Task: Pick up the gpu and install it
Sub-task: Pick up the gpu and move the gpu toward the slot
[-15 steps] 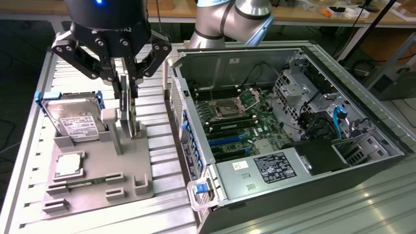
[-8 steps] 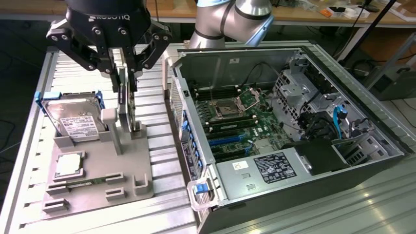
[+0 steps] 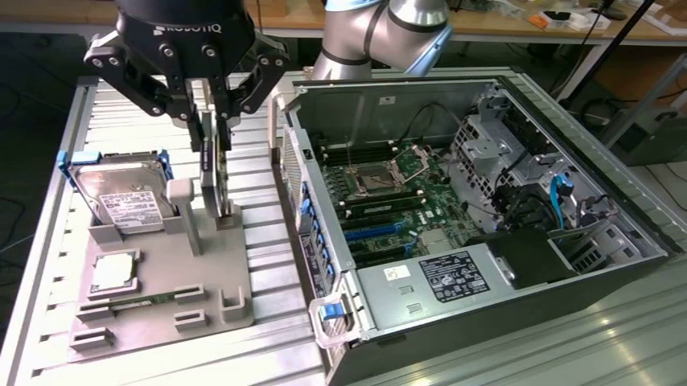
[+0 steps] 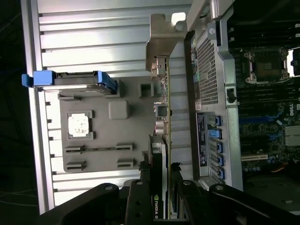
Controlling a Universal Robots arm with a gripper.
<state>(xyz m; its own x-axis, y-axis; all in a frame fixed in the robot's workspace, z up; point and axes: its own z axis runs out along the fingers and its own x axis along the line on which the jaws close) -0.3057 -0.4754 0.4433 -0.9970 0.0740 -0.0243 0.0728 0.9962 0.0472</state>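
Here, the gpu sits clamped between the jaws.

Our claw hangs straight down from the bent arm, fingers pinched on the gpu.

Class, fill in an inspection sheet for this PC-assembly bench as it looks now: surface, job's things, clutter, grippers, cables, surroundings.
Surface: ribbed silvery metal table carrying a grey moulded parts tray.
Job's things: thin dark gpu card with silvery end bracket held upright by the gripper; open black computer case beside it, motherboard exposed.
Clutter: silver hard drive with white label, square processor chip and narrow green memory stick, all in the tray.
Grippers: black gripper, fingers closed on the card's upper part.
Cables: blue cable and dark wires inside the case.
Surroundings: wooden bench behind.
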